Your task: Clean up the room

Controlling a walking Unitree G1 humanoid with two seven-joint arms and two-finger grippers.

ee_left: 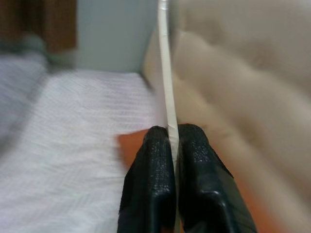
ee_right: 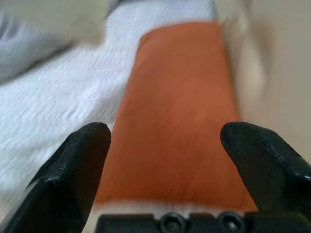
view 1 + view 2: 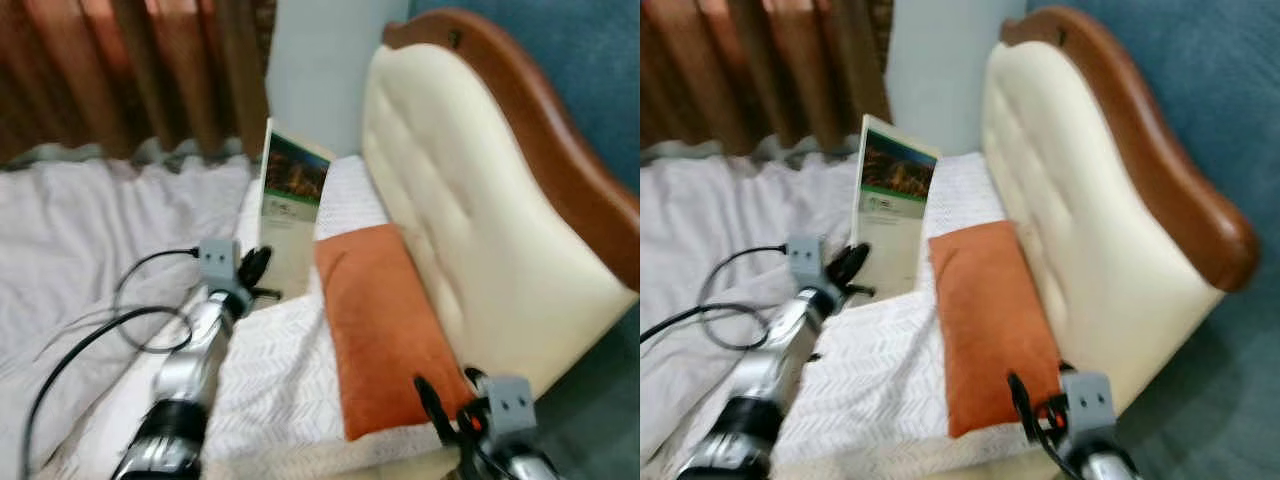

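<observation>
A thin white booklet (image 3: 290, 205) with a green and dark picture on its cover is held upright above the bed, near the headboard. My left gripper (image 3: 254, 270) is shut on its lower edge; in the left wrist view the booklet (image 1: 166, 73) runs edge-on up from between the two black fingers (image 1: 155, 179). An orange cushion (image 3: 382, 325) lies along the cream headboard. My right gripper (image 3: 440, 412) hovers open at the cushion's near end, with the orange cushion (image 2: 177, 111) seen between its spread fingers (image 2: 75, 165).
The padded cream headboard (image 3: 470, 220) with a brown wooden rim runs along the right. White bedding (image 3: 90, 250) covers the bed, with brown curtains (image 3: 130, 70) behind. A black cable (image 3: 110, 330) loops beside my left arm. A blue-grey wall is at far right.
</observation>
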